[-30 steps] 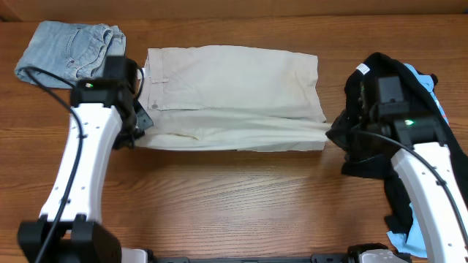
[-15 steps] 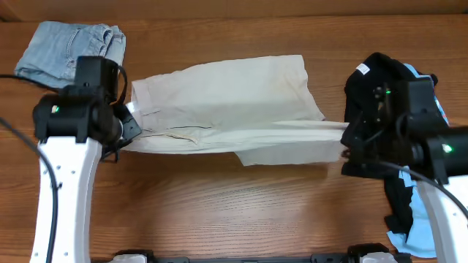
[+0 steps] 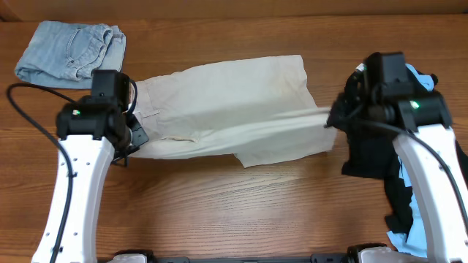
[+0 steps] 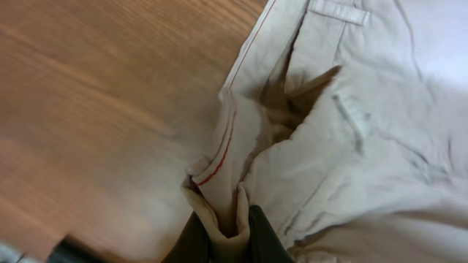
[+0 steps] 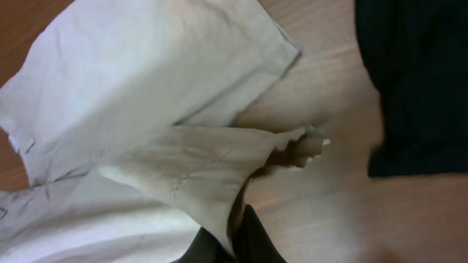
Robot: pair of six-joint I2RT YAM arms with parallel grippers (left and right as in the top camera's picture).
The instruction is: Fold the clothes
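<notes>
Beige khaki cotton shorts [image 3: 227, 102] stretch across the middle of the brown wooden table [image 3: 241, 212], held at both ends by the two white robot arms. At the left of the overhead frame, the left gripper [image 3: 135, 135] is clenched on the waistband end. The left wrist view shows its dark fingers [image 4: 259, 234] pinching a bunched fold of fabric with a red-stitched inner seam, low in the frame, with a belt loop and an open pocket above. At the right of the overhead frame, the right gripper [image 3: 330, 120] clamps a leg edge of the same shorts. In the right wrist view, that edge rises as a ruffled fold from the closed fingers [image 5: 252, 234] at the bottom centre. Between the two grips the cloth pulls into a taut ridge, while one loose leg panel lies flat toward the lower centre and the other toward the upper centre.

Faded light-blue denim shorts [image 3: 71, 50] lie folded in the upper left corner, close to the khaki pair. A crumpled black garment [image 3: 365, 157] sits at the right edge, partly under the right arm, with a sky-blue garment [image 3: 406, 241] peeking out at the lower right.
</notes>
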